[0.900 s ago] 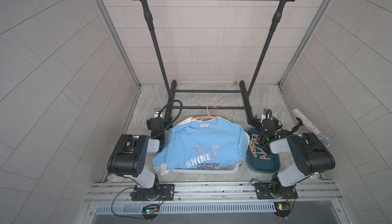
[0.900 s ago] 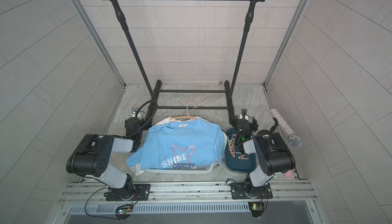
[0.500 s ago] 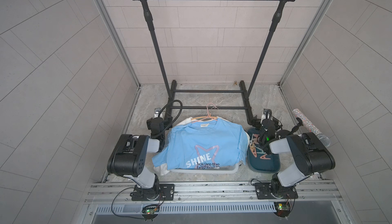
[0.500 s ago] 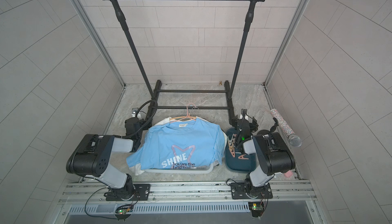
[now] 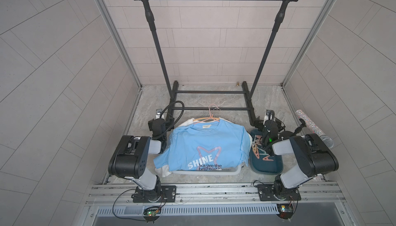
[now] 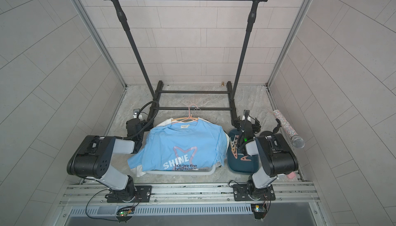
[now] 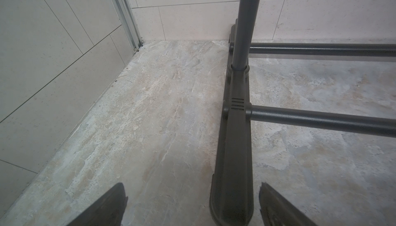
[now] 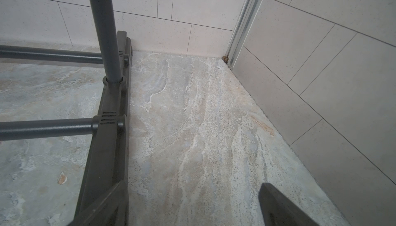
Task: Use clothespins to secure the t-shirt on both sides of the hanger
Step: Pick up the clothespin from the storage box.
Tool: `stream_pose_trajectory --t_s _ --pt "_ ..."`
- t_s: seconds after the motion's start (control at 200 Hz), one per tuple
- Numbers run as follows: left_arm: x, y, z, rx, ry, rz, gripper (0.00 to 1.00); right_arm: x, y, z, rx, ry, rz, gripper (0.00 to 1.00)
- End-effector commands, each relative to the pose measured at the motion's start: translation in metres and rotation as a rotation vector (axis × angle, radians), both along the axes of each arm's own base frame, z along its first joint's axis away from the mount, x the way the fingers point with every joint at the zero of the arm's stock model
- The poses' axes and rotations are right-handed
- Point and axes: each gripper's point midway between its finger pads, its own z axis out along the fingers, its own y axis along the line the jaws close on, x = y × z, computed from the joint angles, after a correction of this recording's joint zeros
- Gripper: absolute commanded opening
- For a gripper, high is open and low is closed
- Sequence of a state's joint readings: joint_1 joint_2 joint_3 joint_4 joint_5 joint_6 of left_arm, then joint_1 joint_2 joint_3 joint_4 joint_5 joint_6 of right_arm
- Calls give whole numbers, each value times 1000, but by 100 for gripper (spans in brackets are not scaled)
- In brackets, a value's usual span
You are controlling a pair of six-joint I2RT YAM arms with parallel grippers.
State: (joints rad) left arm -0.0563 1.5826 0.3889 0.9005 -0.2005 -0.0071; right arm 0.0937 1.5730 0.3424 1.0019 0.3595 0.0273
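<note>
While left fingers (image 7: 107, 205) and right fingers (image 8: 278, 205) splayed empty, soft blue t-shirt (image 5: 203, 145) on thin hanger (image 5: 211, 118), pastel plastic clothespins (image 5: 256, 148) in tray (image 5: 267, 168).

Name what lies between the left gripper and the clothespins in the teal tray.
Between the left gripper and the clothespins lies the blue t-shirt on its hanger, over a white basket; both top views show it.

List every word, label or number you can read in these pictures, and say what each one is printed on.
"SHINE": large white letters on the front of the blue t-shirt, in both top views.
"You are the brightest": dark print just below it on the same shirt; anything after that is hidden where the cloth folds over.
Neck label: it carries print, but too small to read.
No other readable text shows in any view.
</note>
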Motion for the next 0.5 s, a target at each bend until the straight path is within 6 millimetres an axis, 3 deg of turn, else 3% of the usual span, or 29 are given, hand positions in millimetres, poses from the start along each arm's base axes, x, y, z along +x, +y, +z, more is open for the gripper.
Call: stream_pose_trajectory --t_s 0.0,0.105,0.22,0.32,0.415,0.495 --pt "5 0 7 -4 -21 -3 100 1 1 4 -6 -19 -5 100" --pt "4 3 16 15 -27 23 100 -14 7 26 -63 -80 -22 100" --pt "2 -1 53 29 8 25 100 -27 19 59 -108 -102 -23 100" --pt "-9 10 84 -121 -30 161 100 -37 17 84 2 -102 -50 100" --pt "-20 33 109 -263 -194 354 100 -54 11 103 112 -109 -89 100" --pt "-39 49 116 -418 -289 511 100 -71 5 112 211 -110 -134 100"
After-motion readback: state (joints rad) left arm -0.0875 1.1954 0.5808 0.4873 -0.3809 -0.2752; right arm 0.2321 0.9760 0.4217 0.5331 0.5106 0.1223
